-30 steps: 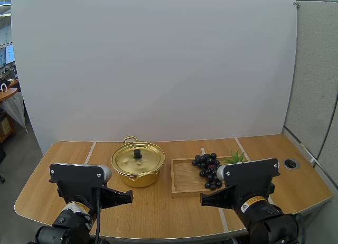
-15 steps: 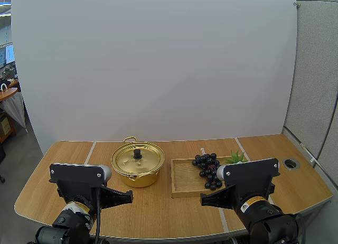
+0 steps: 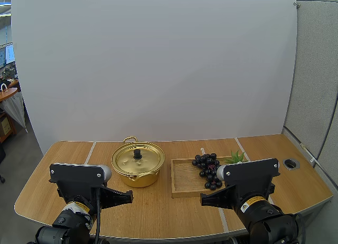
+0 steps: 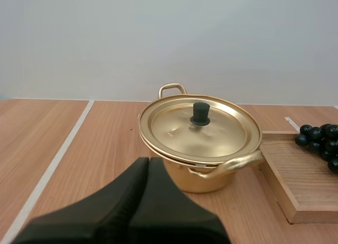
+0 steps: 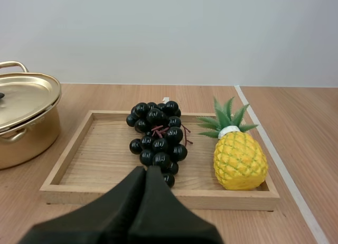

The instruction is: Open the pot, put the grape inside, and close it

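Pot [image 4: 205, 181], lid [image 4: 211, 132] on, sits just beside the tray [image 5: 158, 197]. Grapes [image 5: 157, 135] lie in tray, next to pineapple [image 5: 240, 160]. L claw [image 4: 148, 160] near pot & R claw [image 5: 146, 169] near tray: both pressed together, nothing held.

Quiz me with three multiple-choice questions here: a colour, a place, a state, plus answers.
1. What colour is the knob on the round gold metal pot's lid? A black, B red, C gold.
2. Where does the bunch of dark grapes lie? A inside the pot, B on the lid, C on the shallow wooden tray.
3. How is the left pincer? A open, B shut on nothing, C shut on the knob.
Answers: A, it shows black against gold; C, they rest there beside a yellow toy pineapple; B, its fingers meet as one wedge.
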Available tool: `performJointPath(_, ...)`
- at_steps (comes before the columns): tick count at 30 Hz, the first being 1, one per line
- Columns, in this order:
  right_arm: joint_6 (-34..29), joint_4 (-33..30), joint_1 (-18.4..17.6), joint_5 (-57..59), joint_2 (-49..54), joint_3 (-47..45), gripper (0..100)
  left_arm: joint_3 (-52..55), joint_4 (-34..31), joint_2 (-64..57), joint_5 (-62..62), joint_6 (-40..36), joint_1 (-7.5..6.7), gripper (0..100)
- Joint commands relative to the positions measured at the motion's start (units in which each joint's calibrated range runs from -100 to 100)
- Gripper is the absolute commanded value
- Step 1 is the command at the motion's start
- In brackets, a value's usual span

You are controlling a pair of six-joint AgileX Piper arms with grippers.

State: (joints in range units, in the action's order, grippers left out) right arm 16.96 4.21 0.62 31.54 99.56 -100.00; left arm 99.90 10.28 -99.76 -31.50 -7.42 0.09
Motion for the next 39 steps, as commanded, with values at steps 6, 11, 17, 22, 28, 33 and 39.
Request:
performJointPath(6, 0.0, 0.0, 0.2, -0.2, 0.4, 0.0, 0, 0.1, -0.2, -0.2, 0.0, -0.8, 0.05, 0)
performJointPath(11, 0.0, 0.0, 0.2, -0.2, 0.4, 0.0, 0, 0.1, -0.2, -0.2, 0.0, -0.8, 0.05, 0)
performJointPath(17, 0.0, 3.7, 0.2, -0.4, 0.4, 0.0, 0, 0.1, -0.2, -0.2, 0.0, -0.8, 0.05, 0)
performJointPath(22, 0.2, 3.0, 0.2, 1.1, 0.4, 0.1, 0, -1.6, -0.2, -0.2, -0.5, -0.8, 0.05, 0)
performJointPath(28, 0.2, 2.8, 0.2, 9.4, 0.4, 11.9, 0, -10.7, -0.2, -0.2, -2.4, -0.8, 0.05, 0)
performJointPath(33, 0.2, 2.8, 0.2, 17.8, 0.4, 23.2, 0, -20.3, -0.2, -0.2, -6.6, -0.8, 0.05, 0)
performJointPath(39, 0.2, 2.8, 0.2, 24.7, 0.4, 32.5, 0, -33.3, -0.2, -0.2, -16.2, -0.7, 0.05, 0)
